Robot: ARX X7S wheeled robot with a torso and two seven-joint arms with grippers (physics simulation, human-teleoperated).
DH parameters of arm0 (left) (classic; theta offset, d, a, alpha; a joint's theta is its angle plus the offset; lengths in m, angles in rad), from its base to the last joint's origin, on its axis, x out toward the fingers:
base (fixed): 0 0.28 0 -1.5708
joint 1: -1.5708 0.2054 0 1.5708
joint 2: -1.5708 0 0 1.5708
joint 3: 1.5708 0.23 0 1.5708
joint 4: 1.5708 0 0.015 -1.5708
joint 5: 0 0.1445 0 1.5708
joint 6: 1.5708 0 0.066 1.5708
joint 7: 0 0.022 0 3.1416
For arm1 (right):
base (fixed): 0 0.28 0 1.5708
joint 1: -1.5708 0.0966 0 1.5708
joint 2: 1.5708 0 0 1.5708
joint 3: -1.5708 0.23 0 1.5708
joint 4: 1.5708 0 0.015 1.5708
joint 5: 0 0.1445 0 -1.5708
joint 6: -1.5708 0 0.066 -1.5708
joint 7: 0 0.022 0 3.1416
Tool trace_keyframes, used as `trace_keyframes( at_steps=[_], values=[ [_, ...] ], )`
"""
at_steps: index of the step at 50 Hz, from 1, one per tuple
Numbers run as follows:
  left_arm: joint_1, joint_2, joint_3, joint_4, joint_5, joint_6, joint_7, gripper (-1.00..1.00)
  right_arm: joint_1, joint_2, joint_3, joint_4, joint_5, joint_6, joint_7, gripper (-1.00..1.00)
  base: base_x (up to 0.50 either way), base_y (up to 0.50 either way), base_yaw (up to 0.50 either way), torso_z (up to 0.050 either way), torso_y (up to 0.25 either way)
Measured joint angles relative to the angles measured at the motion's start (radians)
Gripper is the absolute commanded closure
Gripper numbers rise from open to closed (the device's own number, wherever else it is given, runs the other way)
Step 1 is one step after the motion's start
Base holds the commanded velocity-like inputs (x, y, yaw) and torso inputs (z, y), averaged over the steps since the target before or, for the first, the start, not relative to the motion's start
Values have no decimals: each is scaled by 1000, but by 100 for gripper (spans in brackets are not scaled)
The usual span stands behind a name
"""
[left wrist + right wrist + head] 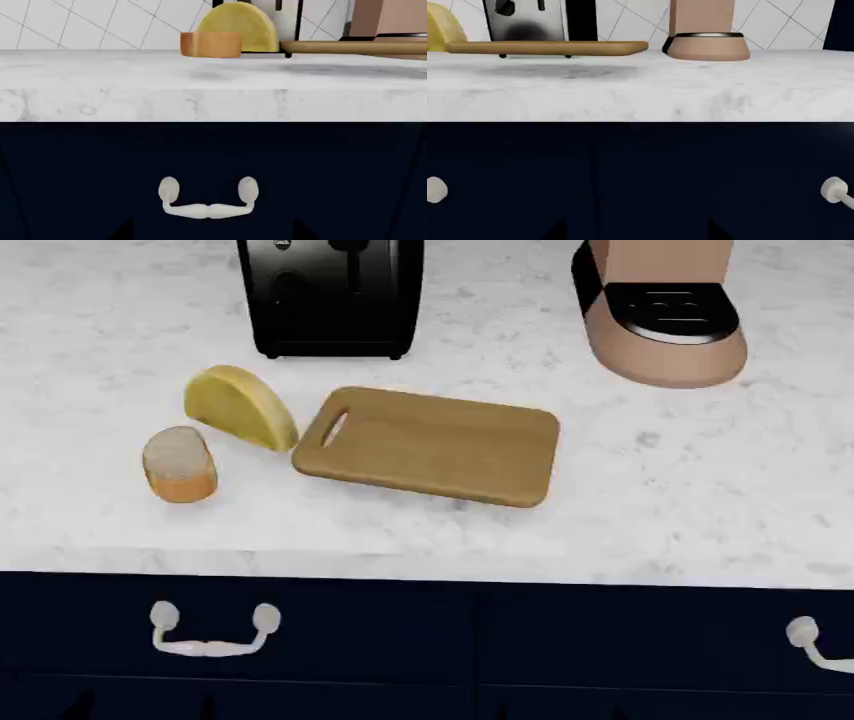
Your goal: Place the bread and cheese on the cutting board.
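Two food items wait on the marble surface (641, 500), neither yet on the cutting board (427, 445). The bread (179, 464) lies near the front edge, cut face up, and the cheese (240, 407) stands just behind it, close beside the slotted handle end of the board. The board is bare and lies between the cheese and open marble, with a black toaster (331, 295) behind it and a tan appliance (663, 310) further to the right.

The dark fingertips of both hands show faintly at the bottom of the wrist views. Both wrist views look across the top of the surface and at the dark drawer fronts, and the fingertips stand apart, so both hands look released. The task looks not yet started.

Several things could go wrong from here. Each arm must rise past the overhanging edge, and a shallow climb could strike it or snag the drawer handle (208, 200). The bread and cheese sit near each other, so a wide reach for one could knock the other. The cheese, on its narrow base, seems likely to topple. A push on the board's handle end could slide it toward the toaster.
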Motion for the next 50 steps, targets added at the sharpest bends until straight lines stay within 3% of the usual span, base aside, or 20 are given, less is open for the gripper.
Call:
trace_keyframes(
  at_steps=[25,29,38,50],
  values=[
    [-3,-52,44,37,-78,43,-34,-100,12,44,-36,-55,49,17,75,-100,0,0,0,3,0],
    [-4,-62,42,109,-96,47,-32,-100,36,56,-43,-168,53,120,76,-100,0,0,0,35,0],
    [-123,-103,54,466,-80,-120,-74,-100,214,78,-41,-522,90,484,55,-100,0,0,0,50,0],
    [-174,-156,82,664,-42,-212,-97,-100,268,106,-30,-713,146,623,23,-100,37,292,0,50,0]
  ],
)
